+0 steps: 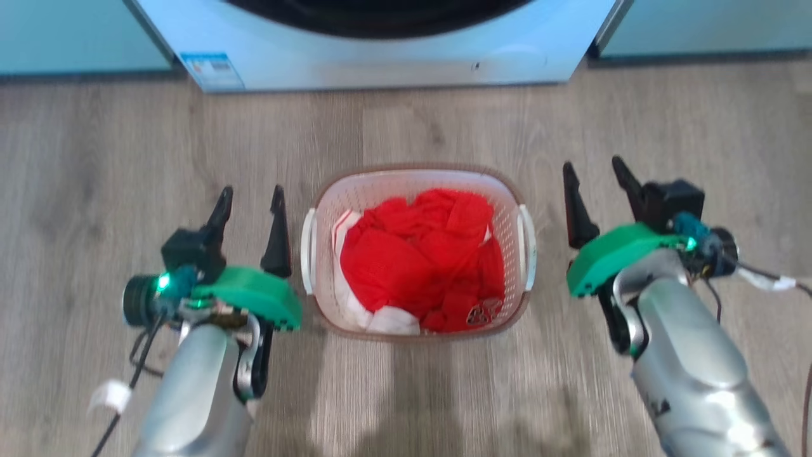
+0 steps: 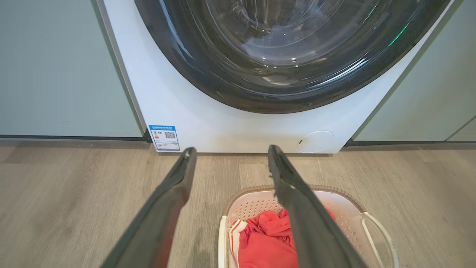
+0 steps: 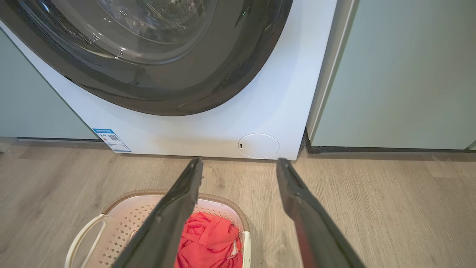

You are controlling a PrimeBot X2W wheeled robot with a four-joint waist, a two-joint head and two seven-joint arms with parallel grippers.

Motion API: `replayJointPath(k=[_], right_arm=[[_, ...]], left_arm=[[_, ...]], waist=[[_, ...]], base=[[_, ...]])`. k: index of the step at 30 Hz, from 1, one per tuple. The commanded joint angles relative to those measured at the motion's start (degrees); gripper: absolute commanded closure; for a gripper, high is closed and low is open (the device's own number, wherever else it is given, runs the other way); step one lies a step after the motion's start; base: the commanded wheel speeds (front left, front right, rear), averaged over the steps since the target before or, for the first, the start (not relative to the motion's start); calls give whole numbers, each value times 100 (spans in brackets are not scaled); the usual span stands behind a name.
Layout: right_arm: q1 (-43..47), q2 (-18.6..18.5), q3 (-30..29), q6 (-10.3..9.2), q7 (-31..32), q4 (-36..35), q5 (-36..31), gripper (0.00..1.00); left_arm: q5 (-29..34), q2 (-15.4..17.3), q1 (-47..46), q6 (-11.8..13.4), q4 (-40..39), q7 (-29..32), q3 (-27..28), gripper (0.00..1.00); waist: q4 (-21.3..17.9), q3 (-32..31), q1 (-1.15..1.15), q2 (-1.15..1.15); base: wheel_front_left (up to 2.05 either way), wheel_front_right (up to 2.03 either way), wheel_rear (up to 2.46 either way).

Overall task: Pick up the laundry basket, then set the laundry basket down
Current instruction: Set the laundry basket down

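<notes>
Left gripper [image 1: 251, 190] holds its fingers well apart, tips pointing ahead; right gripper [image 1: 591, 164] matches, fingers parted, both pale forearms reaching forward

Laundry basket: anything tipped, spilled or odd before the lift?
Nothing stands out. The laundry basket sits level on the wood floor before the washing machine, red clothes all inside the rim. The left gripper and right gripper flank it, fingers open, touching nothing.
</notes>
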Motion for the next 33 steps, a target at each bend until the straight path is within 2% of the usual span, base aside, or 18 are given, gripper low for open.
replayJointPath(k=[1, 15, 33], right_arm=[[225, 97, 111, -2, -69, -299, -48, 0], [1411, 97, -63, -2, -69, -1184, -193, 0], [2281, 97, -241, -2, -69, -1669, -267, 0]], left_arm=[[93, 42, 149, -26, -360, -30, 289, 0], [348, 6, 1600, -9, -1457, -30, 872, 0], [243, 4, 2602, 132, -1767, -30, 969, 0]], waist=[[-65, -324, 1, -1], [-217, -1084, 1, -1], [-343, -1851, 1, -1]], base=[[0, 0, 0], [0, 0, 0], [0, 0, 0]])
